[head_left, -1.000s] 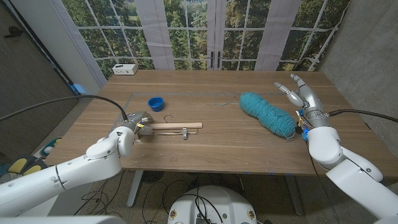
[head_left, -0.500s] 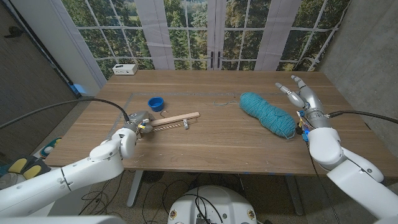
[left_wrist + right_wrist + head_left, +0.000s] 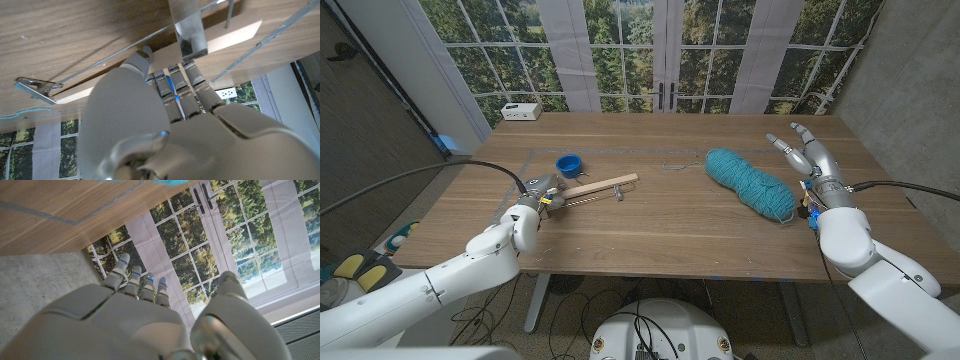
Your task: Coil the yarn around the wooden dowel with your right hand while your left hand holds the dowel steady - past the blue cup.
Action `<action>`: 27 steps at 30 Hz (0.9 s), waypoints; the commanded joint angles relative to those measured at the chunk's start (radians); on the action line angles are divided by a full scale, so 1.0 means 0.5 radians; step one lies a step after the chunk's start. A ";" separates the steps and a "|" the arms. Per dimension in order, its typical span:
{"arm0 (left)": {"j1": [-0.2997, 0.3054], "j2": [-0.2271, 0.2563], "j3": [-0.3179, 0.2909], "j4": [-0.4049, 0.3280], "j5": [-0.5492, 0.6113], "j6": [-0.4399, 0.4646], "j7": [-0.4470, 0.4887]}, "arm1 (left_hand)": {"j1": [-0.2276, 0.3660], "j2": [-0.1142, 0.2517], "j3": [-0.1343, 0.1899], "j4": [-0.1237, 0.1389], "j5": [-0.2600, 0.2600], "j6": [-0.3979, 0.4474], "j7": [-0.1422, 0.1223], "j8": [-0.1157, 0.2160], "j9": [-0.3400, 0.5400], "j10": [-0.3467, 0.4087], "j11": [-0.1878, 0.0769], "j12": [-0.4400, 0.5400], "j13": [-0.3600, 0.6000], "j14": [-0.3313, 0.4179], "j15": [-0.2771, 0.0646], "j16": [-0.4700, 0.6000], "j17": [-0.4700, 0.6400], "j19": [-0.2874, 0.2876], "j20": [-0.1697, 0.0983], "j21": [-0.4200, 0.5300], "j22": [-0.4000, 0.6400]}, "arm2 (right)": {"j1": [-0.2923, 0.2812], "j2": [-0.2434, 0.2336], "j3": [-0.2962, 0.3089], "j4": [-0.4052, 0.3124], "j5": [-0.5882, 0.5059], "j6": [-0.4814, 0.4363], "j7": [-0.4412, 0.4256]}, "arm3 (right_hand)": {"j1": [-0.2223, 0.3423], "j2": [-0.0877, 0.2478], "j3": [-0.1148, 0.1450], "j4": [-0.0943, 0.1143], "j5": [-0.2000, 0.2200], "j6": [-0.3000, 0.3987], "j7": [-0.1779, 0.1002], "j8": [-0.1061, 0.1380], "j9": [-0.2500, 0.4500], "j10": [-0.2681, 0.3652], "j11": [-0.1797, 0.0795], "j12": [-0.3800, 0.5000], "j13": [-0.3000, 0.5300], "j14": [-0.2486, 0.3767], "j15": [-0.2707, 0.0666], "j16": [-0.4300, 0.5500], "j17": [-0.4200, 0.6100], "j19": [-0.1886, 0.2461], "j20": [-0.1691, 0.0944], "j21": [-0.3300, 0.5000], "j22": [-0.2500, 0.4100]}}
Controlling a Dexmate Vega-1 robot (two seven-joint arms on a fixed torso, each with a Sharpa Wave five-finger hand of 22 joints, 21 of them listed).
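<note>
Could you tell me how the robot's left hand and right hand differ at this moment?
The left hand grips the near end of the wooden dowel beside the blue cup; the right hand holds nothing. The left hand's fingers are closed; the right hand's are spread, beside the teal yarn. Both are over the table.

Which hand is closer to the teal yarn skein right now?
Right. The right hand hovers open just beside the teal yarn skein, apart from it. The left hand is far across the table, gripping the wooden dowel.
</note>
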 commanded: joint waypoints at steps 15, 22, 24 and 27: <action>0.205 -0.130 -0.158 0.207 0.226 -0.497 0.741 | 0.304 0.012 -0.130 0.028 0.038 0.645 0.049 0.136 -0.013 0.286 -0.059 0.083 0.180 0.467 -0.392 0.105 0.122 0.363 -0.290 0.420 0.063 | -0.136 0.079 0.068 -0.086 -0.055 0.025 -0.043 | -0.023 0.006 -0.010 0.000 -0.004 0.019 -0.002 0.004 0.004 0.022 0.008 0.006 0.012 0.016 -0.004 0.007 0.008 0.026 0.005 -0.010 0.002; 0.269 -0.123 -0.243 0.137 0.372 -0.593 0.941 | 0.304 -0.003 -0.153 0.042 0.056 0.687 0.051 0.128 -0.019 0.295 -0.072 0.080 0.196 0.470 -0.385 0.101 0.143 0.327 -0.300 0.450 0.066 | -0.191 0.123 0.098 -0.106 -0.084 0.039 -0.073 | -0.022 0.012 -0.012 0.000 -0.004 0.020 -0.002 0.003 0.004 0.025 0.008 0.006 0.012 0.017 -0.006 0.006 0.007 0.026 0.004 -0.012 0.002; 0.283 -0.122 -0.259 0.127 0.421 -0.623 0.996 | 0.306 -0.002 -0.156 0.044 0.060 0.686 0.043 0.123 -0.019 0.295 -0.073 0.079 0.199 0.472 -0.386 0.101 0.147 0.321 -0.300 0.456 0.067 | -0.209 0.144 0.107 -0.117 -0.095 0.038 -0.090 | -0.020 0.015 -0.010 -0.001 -0.004 0.020 -0.002 0.003 0.004 0.026 0.008 0.006 0.012 0.017 -0.006 0.006 0.007 0.027 0.005 -0.012 0.002; 0.311 -0.105 -0.296 0.078 0.455 -0.635 0.996 | 0.310 -0.003 -0.159 0.045 0.065 0.690 0.043 0.119 -0.020 0.293 -0.071 0.077 0.203 0.468 -0.387 0.099 0.153 0.313 -0.298 0.464 0.067 | -0.242 0.177 0.130 -0.127 -0.103 0.056 -0.109 | -0.015 0.021 -0.008 -0.002 -0.003 0.021 -0.002 0.003 0.004 0.028 0.007 0.006 0.012 0.018 -0.006 0.006 0.006 0.029 0.004 -0.012 0.003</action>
